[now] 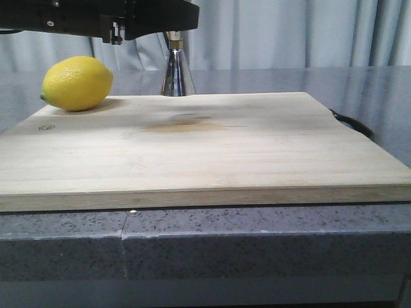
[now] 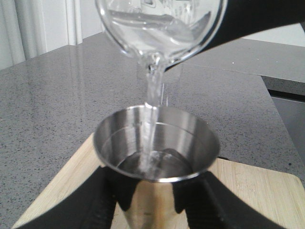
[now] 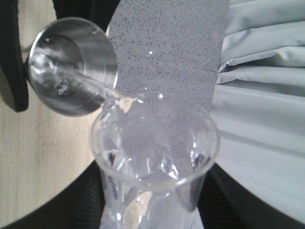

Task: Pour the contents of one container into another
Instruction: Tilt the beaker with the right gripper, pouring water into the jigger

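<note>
**Pour under way: beaker tipped over the held jigger**

The steel jigger [image 2: 156, 164] is gripped by the left gripper [image 2: 151, 200], whose dark fingers [image 2: 102, 193] are clamped on either side just below the cup's rim. In the front view only the jigger's lower cone and gold waist are seen, at the far edge of the wooden board [image 1: 192, 151], under the dark arm; whether its base is resting on the counter cannot be told. A lemon [image 1: 77, 83] lies on the board's far left corner, well apart from the jigger.

The glass beaker [image 3: 155, 162] is grasped by the right gripper [image 3: 152, 210], whose dark fingers [image 3: 86, 195] are closed around its lower body. It is tilted so that its lip sits above and just beside the jigger's mouth, and a thin stream of clear liquid [image 2: 151, 107] is seen falling into the cup, where a shallow pool is gathered.

To do this step well, the tilt should be kept steady so the stream lands inside the rim. The jigger should be held upright and still. The level should be watched, and the beaker righted gently before the cup is brimmed, so that drips are kept off the board
</note>
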Robot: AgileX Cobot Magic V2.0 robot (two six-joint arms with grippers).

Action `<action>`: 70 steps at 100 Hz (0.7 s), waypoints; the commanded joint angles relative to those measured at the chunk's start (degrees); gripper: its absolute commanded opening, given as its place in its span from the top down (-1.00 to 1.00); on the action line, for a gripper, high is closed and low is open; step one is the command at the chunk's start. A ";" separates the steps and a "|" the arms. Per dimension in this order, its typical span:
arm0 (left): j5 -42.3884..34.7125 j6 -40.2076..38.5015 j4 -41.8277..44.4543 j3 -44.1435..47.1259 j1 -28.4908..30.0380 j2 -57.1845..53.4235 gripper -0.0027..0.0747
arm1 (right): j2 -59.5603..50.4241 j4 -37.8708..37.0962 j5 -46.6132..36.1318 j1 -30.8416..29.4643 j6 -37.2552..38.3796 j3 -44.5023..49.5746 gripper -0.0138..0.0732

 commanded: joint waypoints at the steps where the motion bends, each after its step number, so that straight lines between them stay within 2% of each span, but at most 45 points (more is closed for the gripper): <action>1: 5.07 -0.32 -5.65 -1.80 -0.40 -2.34 0.22 | -2.48 -1.66 -4.01 -0.03 -1.35 -1.93 0.03; 70: 5.07 -0.32 -5.65 -1.80 -0.40 -2.34 0.22 | -2.48 -1.78 -5.95 -0.03 -7.16 -1.93 0.03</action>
